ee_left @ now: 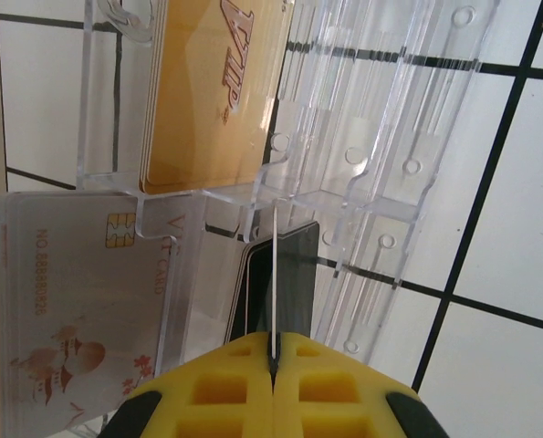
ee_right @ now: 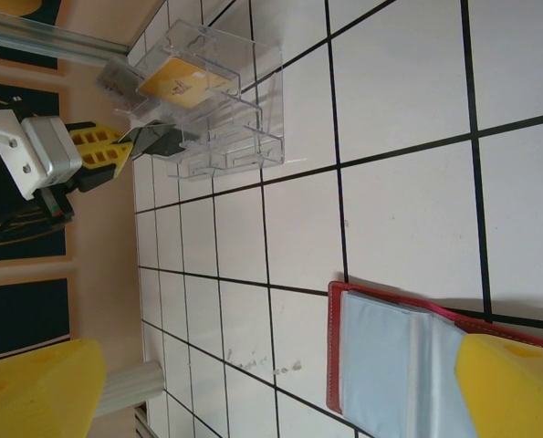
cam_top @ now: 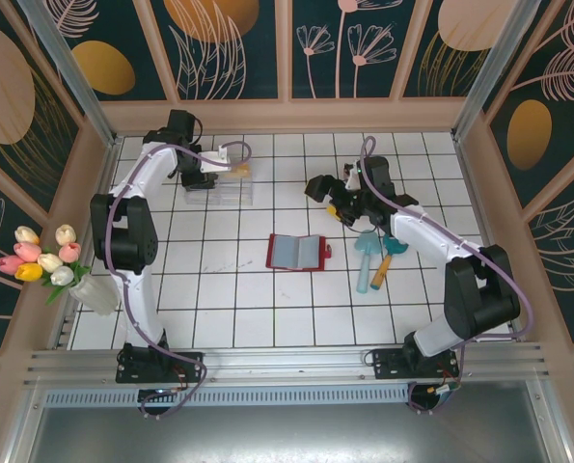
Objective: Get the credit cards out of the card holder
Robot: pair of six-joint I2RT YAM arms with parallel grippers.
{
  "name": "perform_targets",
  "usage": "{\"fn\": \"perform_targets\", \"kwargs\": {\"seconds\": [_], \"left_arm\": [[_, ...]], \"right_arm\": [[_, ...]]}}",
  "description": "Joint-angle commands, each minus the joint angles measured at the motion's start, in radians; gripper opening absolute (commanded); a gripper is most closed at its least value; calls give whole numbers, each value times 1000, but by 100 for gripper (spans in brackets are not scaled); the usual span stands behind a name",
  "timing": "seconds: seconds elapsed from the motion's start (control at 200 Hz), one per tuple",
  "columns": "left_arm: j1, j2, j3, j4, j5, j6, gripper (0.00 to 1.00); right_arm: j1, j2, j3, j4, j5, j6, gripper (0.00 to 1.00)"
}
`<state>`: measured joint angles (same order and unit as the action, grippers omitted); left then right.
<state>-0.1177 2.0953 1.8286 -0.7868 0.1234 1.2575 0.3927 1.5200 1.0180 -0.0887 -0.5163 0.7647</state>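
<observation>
Got left claw (ee_left: 273, 365) clamped shut on a dark card (ee_left: 275, 274), edge-on at the clear box (ee_left: 371, 137). Best to line up with a free slot, slide in straight, then release. Right claw (ee_right: 271, 388) gaping wide, empty, near the open card holder (cam_top: 296, 252) mid-tabletop (cam_top: 238, 289).

Slanted capitals "VIP" are read on the tan-orange card (ee_left: 212, 91), the first letter being cut by the frame edge; on the grey card (ee_left: 70, 310), "NO 88888" is printed along one side, followed by digits not surely legible; "V" and "CARD" are made out beside its chip; no other writing is legible.
</observation>
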Motion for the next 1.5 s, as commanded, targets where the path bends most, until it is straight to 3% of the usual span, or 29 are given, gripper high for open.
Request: {"fn": "perform_targets", "kwargs": {"seconds": [0.0,0.53,1.076,1.496], "left_arm": [[13,31,33,-41,36,22,0],[33,49,-12,74,-43,43,3],[36,58,17,68,-24,72,4],[36,65,5,121,-35,77,14]], "right_arm": [[8,13,30,-21,10,10,99],[10,40,33,-23,10,11,99],[10,54,37,-21,-1,14,99],[18,54,40,-21,-8,16,99]]}}
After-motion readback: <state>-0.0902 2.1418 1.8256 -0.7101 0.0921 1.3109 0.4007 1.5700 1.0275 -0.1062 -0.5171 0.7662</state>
